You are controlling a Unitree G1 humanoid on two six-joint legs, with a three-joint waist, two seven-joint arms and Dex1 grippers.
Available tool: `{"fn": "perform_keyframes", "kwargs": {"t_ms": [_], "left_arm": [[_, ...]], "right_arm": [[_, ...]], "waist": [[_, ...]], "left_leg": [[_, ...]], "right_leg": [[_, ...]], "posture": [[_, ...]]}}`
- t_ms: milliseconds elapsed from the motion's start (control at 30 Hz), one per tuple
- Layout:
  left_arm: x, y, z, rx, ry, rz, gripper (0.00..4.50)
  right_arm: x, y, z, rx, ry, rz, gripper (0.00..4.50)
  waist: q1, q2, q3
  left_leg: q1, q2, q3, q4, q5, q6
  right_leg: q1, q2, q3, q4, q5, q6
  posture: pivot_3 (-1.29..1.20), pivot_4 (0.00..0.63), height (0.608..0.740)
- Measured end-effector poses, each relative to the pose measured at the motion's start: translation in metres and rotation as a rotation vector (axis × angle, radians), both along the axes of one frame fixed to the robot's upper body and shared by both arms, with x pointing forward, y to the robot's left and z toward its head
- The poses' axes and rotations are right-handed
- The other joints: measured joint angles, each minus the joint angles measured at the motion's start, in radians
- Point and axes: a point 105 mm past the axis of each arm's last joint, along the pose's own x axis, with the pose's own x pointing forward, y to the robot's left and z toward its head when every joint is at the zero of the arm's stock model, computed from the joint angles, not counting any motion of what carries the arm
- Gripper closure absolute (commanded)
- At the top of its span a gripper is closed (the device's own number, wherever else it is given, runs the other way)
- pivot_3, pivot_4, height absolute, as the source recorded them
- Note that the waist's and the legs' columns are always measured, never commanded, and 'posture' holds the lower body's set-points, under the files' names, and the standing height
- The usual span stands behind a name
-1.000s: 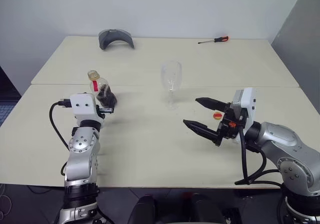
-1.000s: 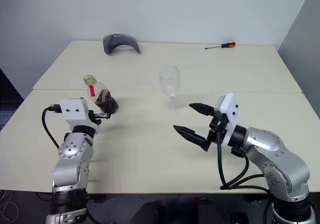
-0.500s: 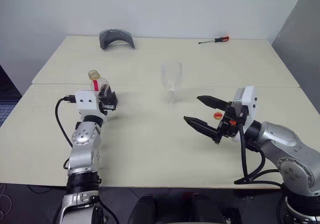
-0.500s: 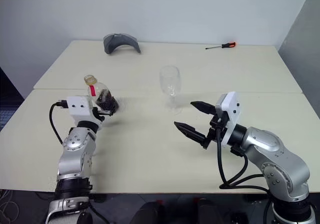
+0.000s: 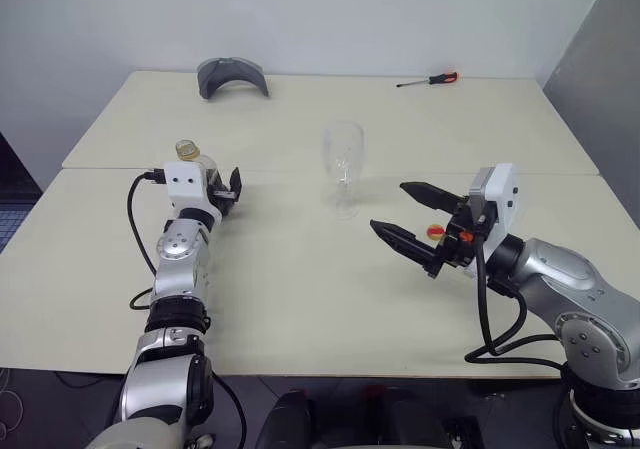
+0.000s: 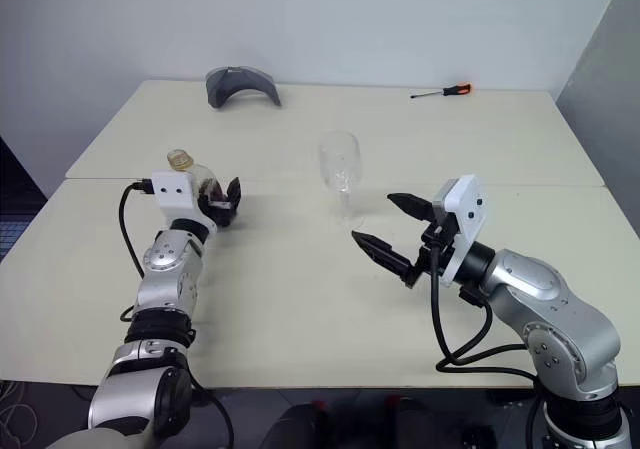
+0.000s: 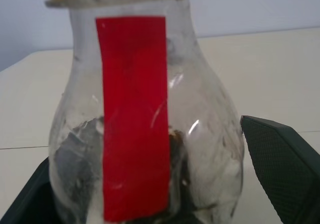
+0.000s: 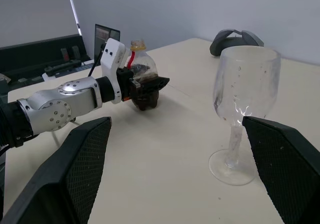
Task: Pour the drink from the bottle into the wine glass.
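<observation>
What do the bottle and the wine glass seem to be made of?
The bottle looks like thin clear plastic: its wall is scuffed and cloudy, with a matte red label strip on it. The wine glass looks like real glass, though clear hard plastic is possible: smooth, shiny, with bright highlights on bowl and stem.

Silver arms, white wrist boxes, black cables, textured black pincer fingers (image 8: 277,159).

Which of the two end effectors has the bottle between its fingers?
The left end effector: its open fingers flank the bottle. The right end effector hovers open beside the wine glass.
</observation>
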Motion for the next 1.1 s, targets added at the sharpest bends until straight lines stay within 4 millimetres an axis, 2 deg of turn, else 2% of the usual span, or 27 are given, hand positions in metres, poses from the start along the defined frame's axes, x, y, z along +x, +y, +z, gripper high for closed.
{"fn": "perform_keyframes", "kwargs": {"t_ms": [333,400,600,700,800,967,1033,1100], "left_arm": [[0.001,-0.001,-0.003,-0.003,-0.007,-0.017,3.11],[0.002,-0.001,-0.004,-0.004,-0.005,-0.017,3.45],[0.004,-0.004,-0.001,-0.008,-0.003,-0.035,3.53],[0.012,-0.017,0.01,0.021,0.024,-0.117,3.55],[0.022,-0.03,0.032,0.078,0.029,-0.211,3.55],[0.031,-0.073,0.095,0.289,-0.066,-0.43,3.55],[0.032,-0.08,0.108,0.361,-0.085,-0.477,3.55],[0.033,-0.082,0.11,0.43,-0.079,-0.507,3.55]], "right_arm": [[0.001,-0.001,0.0,0.003,0.003,-0.009,0.0],[0.001,-0.001,0.0,0.002,0.004,-0.009,0.0],[0.004,-0.002,0.0,0.004,0.009,-0.013,0.0],[0.009,-0.001,0.006,-0.004,-0.008,-0.004,0.0],[0.019,-0.002,0.012,-0.021,-0.018,0.009,0.0],[0.042,0.007,0.033,-0.019,-0.059,0.034,0.0],[0.049,0.009,0.032,-0.006,-0.048,0.043,0.0],[0.058,0.007,0.028,-0.013,-0.033,0.033,0.0]], "waist": [[0.0,0.0,0.0],[0.0,0.0,0.0],[0.0,-0.001,0.001],[-0.001,-0.005,0.003],[-0.001,-0.009,0.005],[-0.004,-0.011,0.007],[-0.005,-0.011,0.007],[-0.009,-0.011,0.007]], "left_leg": [[0.0,0.0,0.0,0.0,0.0,0.0],[0.0,0.0,0.0,0.0,0.0,0.0],[0.0,0.0,0.0,0.0,0.0,0.0],[-0.001,0.0,0.0,0.001,0.002,-0.003],[-0.001,-0.001,0.0,0.001,0.002,-0.003],[-0.002,-0.001,0.0,0.001,0.002,-0.004],[-0.003,-0.001,0.001,0.001,0.002,-0.004],[-0.003,-0.001,0.003,0.001,0.002,-0.004]], "right_leg": [[0.0,0.0,0.0,0.001,0.0,0.0],[0.0,0.0,0.0,0.001,0.0,0.0],[-0.001,0.0,0.0,0.001,0.0,0.0],[-0.001,0.0,0.0,0.002,0.0,0.0],[-0.002,0.0,0.0,0.002,0.0,0.0],[-0.003,0.0,0.0,0.002,0.0,0.0],[-0.003,0.0,0.0,0.0,0.0,0.0],[-0.004,-0.001,0.001,-0.001,0.0,0.0]], "posture": [[0.0,0.15,0.74],[0.0,0.15,0.74],[0.0,0.15,0.74],[0.0,0.15,0.74],[0.0,0.15,0.74],[0.0,0.15,0.74],[0.0,0.15,0.74],[0.0,0.15,0.74]]}}
